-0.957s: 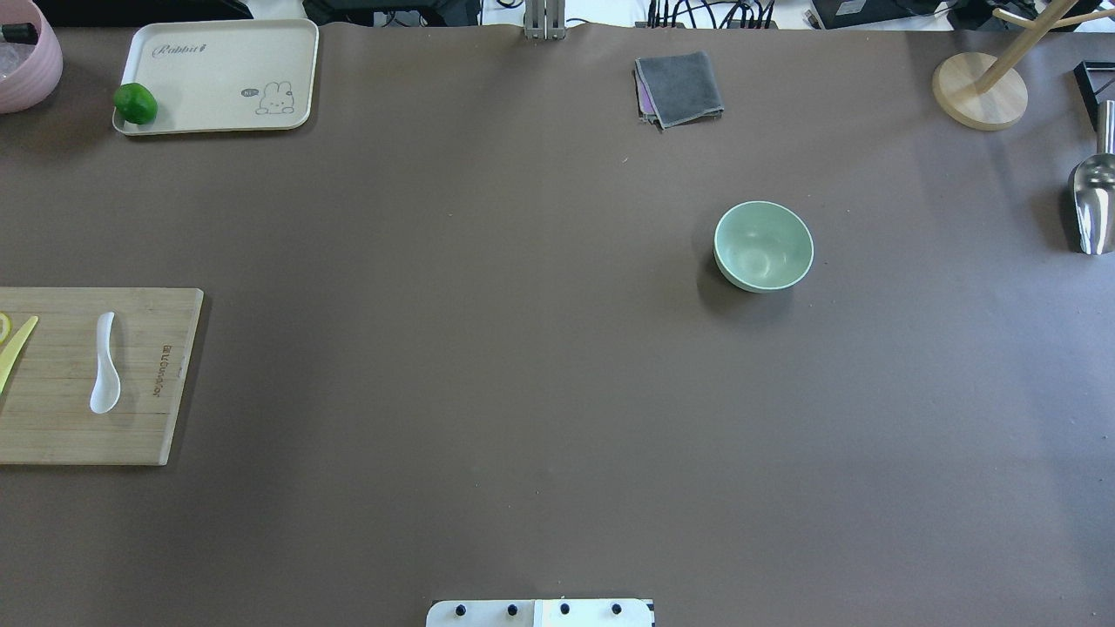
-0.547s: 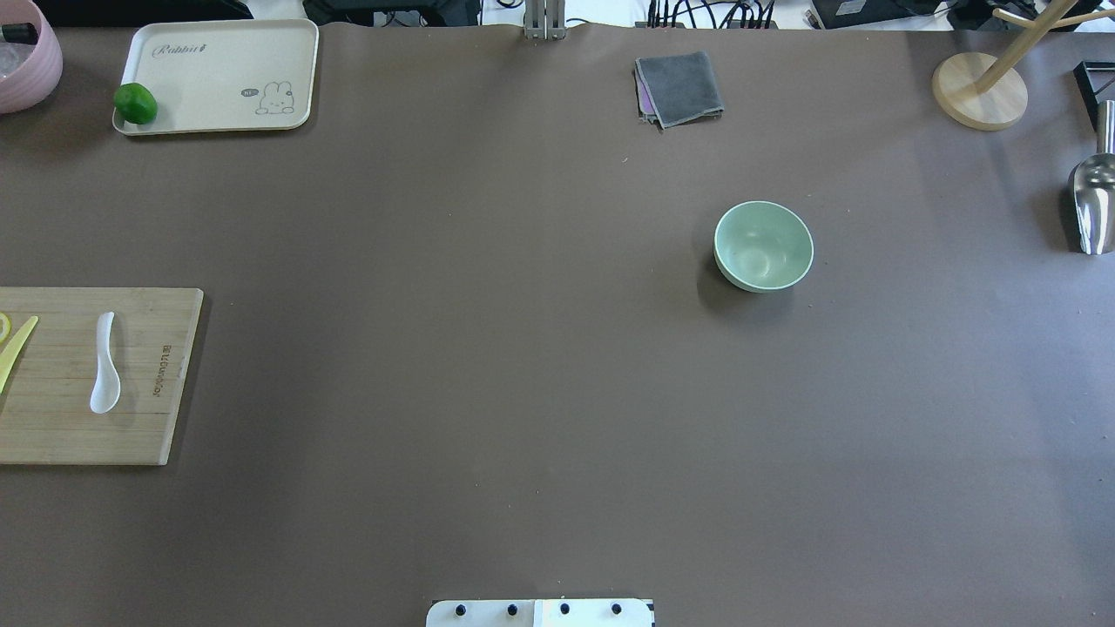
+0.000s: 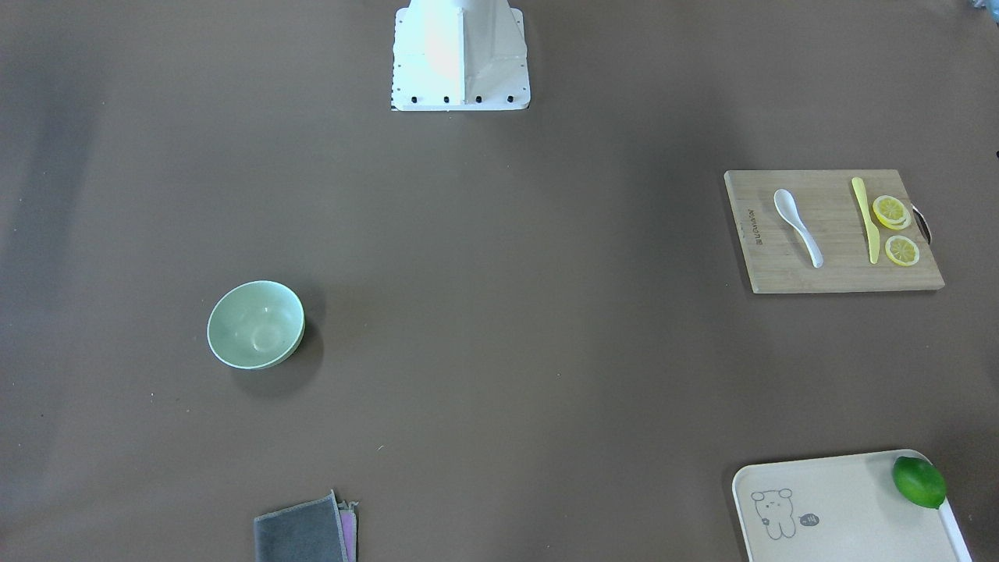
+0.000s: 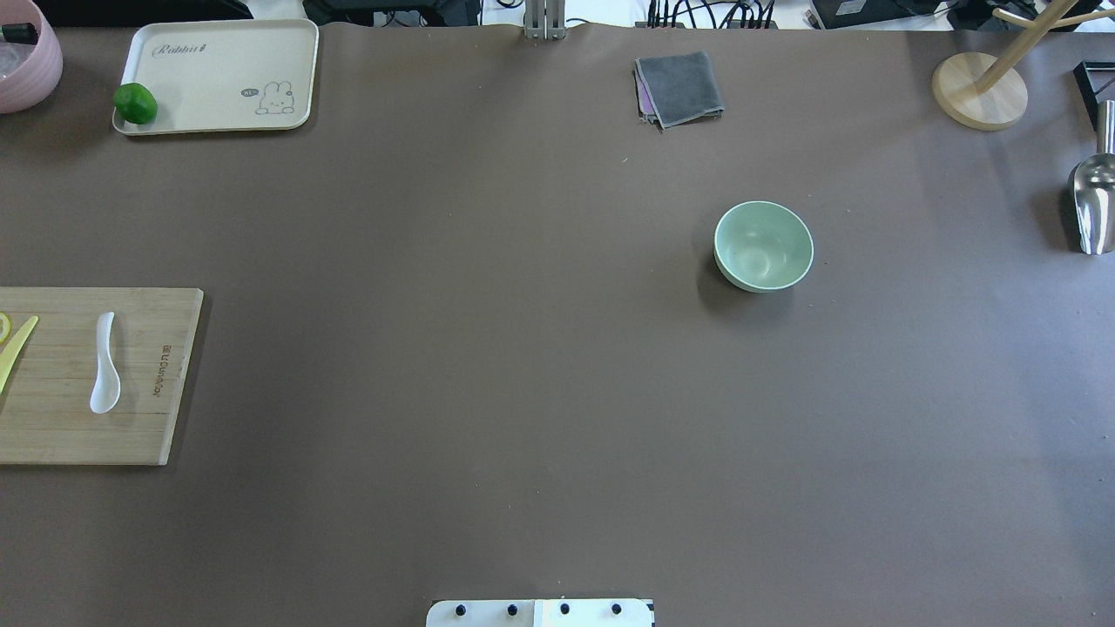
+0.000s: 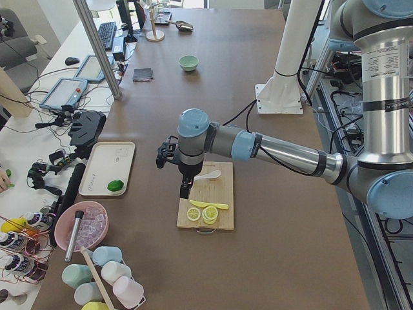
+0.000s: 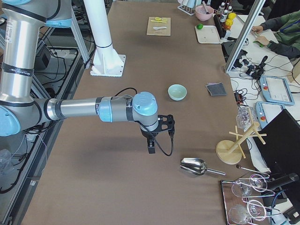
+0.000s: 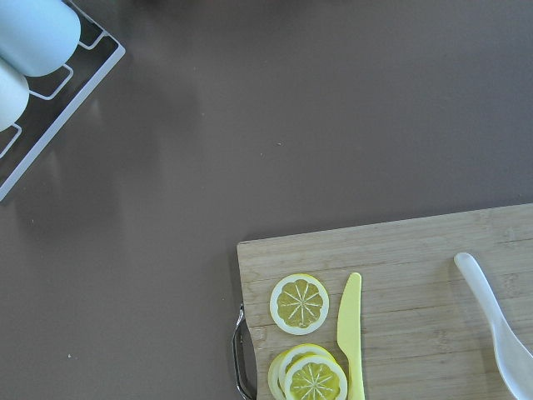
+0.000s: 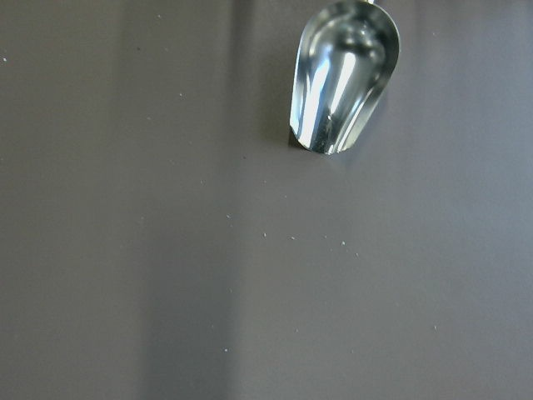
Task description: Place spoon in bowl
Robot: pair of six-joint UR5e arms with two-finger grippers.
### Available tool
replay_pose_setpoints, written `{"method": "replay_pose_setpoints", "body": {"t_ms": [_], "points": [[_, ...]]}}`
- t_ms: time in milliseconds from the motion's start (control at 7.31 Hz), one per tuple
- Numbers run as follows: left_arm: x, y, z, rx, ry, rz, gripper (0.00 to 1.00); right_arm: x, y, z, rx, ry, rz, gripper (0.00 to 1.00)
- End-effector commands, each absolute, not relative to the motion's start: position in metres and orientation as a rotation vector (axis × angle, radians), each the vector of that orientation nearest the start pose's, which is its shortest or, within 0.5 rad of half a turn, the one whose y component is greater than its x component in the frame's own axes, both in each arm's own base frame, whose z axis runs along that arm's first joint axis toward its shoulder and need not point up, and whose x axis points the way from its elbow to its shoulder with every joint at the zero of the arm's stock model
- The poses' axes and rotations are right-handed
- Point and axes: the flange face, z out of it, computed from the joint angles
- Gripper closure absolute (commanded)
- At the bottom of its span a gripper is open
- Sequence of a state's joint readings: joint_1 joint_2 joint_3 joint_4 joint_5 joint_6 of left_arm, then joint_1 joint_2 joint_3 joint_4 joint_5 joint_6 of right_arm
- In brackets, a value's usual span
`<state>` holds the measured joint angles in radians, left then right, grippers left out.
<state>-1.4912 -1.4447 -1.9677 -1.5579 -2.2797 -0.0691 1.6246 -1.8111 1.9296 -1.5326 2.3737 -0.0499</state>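
Note:
The white spoon lies on a wooden cutting board at the table's left edge, scoop toward the robot; it also shows in the front view and in the left wrist view. The mint-green bowl stands upright and empty right of centre, far from the spoon. The left gripper shows only in the exterior left view, hanging above the board beside the spoon; I cannot tell if it is open. The right gripper shows only in the exterior right view, above bare table near the bowl; its state is unclear.
A yellow knife and lemon slices share the board. A cream tray with a lime is at the far left, a grey cloth at the far middle, a metal scoop and wooden stand at the right.

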Motion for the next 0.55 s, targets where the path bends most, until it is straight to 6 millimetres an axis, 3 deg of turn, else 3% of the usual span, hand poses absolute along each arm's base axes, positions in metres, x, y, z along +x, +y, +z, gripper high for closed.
{"method": "replay_pose_setpoints", "body": {"t_ms": [0, 274, 410], "points": [[-0.032, -0.462, 0.507, 0.287, 0.724, 0.132, 0.02, 0.082, -0.407, 0.563, 0.348, -0.800, -0.127, 0.00], [-0.028, -0.497, 0.510, 0.393, 0.729, 0.168, 0.02, 0.080, -0.443, 0.564, 0.349, -0.862, -0.116, 0.00], [-0.027, -0.507, 0.499, 0.421, 0.728, 0.180, 0.02, 0.080, -0.456, 0.565, 0.345, -0.865, -0.095, 0.00]]}}
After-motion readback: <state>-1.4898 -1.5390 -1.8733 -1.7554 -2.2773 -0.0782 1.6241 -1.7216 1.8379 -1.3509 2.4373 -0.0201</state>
